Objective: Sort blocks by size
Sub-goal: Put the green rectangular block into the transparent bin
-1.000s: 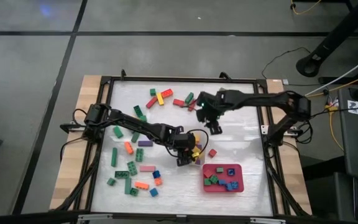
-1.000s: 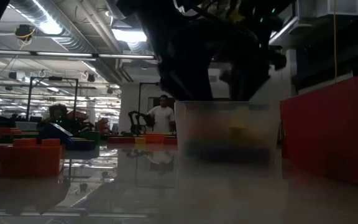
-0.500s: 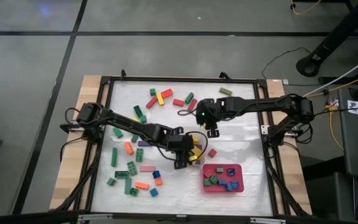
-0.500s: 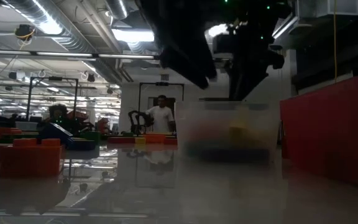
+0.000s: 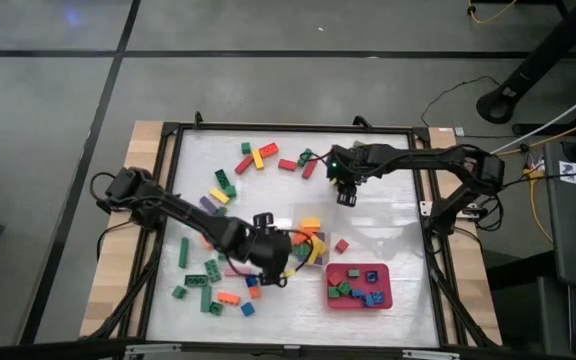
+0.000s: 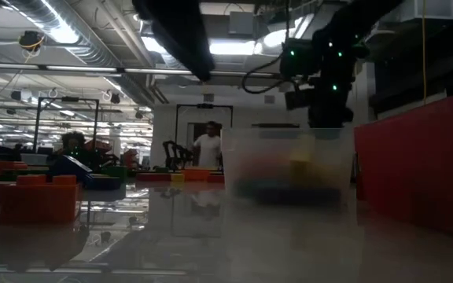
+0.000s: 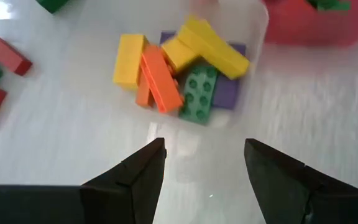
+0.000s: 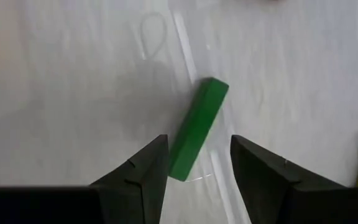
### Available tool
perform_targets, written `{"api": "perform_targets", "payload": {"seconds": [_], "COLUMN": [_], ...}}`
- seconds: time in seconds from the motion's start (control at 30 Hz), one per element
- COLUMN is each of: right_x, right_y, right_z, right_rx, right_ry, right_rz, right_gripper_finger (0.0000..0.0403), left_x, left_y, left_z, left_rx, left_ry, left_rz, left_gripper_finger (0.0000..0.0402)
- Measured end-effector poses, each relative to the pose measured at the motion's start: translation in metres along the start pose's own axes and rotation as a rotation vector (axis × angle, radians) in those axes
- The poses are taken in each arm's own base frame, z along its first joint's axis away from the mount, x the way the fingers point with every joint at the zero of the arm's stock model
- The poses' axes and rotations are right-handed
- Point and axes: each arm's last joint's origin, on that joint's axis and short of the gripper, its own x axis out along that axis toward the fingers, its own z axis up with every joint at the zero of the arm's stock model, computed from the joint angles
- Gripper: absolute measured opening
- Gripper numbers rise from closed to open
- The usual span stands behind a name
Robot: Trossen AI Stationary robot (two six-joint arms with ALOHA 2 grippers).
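From above, the white table top (image 5: pixel 388 215) sits inside a dark frame, with the small studded plastic toy blocks (image 5: pixel 213 275) spread over it in three loose groups: one near the far edge, one on the left-hand near side, and some gathered in containers. The left gripper (image 5: pixel 268 262) hangs over the middle of the table, just beside the clear rectangular plastic tub (image 5: pixel 306 247), which holds several longer bars. The red rectangular tray (image 5: pixel 359 286) lies near the tub, toward the near right corner, and carries short green, blue and red bricks; one small red brick (image 5: pixel 341 245) lies on the table between tub and tray. The right gripper (image 5: pixel 346 186) reaches in toward the far group of blocks. From table height, the tub (image 6: pixel 283 167) stands in the middle as a hazy box with blurred colour inside, the tray's red wall (image 6: pixel 419 161) beside it, dark arm shapes above, and a person (image 6: pixel 208 148) standing far back in the room. The left wrist camera shows the left gripper (image 7: pixel 204 158) with its fingers apart and nothing between them, pointed at yellow, orange, green and purple bars (image 7: pixel 182 65) in the tub. The right wrist camera shows the right gripper (image 8: pixel 199 155) with its fingers parted (not clamped) on either side of a long green bar (image 8: pixel 197 128) lying flat on the table.
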Motion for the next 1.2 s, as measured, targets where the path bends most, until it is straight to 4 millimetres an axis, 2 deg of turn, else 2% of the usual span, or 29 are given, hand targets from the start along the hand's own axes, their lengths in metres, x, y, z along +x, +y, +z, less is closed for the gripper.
{"api": "perform_targets", "payload": {"seconds": [0.27, 0.5, 0.7, 0.9, 1.2], "right_x": [0.020, 0.025, 0.026, 0.026, 0.035], "right_y": [-0.014, -0.016, -0.015, -0.012, -0.011], "right_z": [-0.013, -0.017, -0.017, -0.017, -0.026], "right_rx": [0.060, 0.077, 0.075, 0.081, 0.082], "right_ry": [-0.026, -0.049, -0.061, -0.072, -0.048], "right_rz": [-0.012, 0.033, 0.042, 0.149, 0.097], "right_gripper_finger": [0.0175, 0.0175, 0.0175, 0.0175, 0.0175], "left_x": [-0.011, -0.016, -0.017, -0.016, -0.016], "left_y": [-0.022, -0.031, -0.032, -0.032, -0.032], "left_z": [-0.012, -0.016, -0.017, -0.017, -0.017], "left_rx": [-0.022, -0.055, -0.060, -0.060, -0.057], "left_ry": [-0.017, -0.024, -0.030, -0.034, -0.034], "left_rz": [0.009, -0.002, 0.003, 0.012, 0.013], "left_gripper_finger": [0.0208, 0.0208, 0.0208, 0.0208, 0.0208]}}
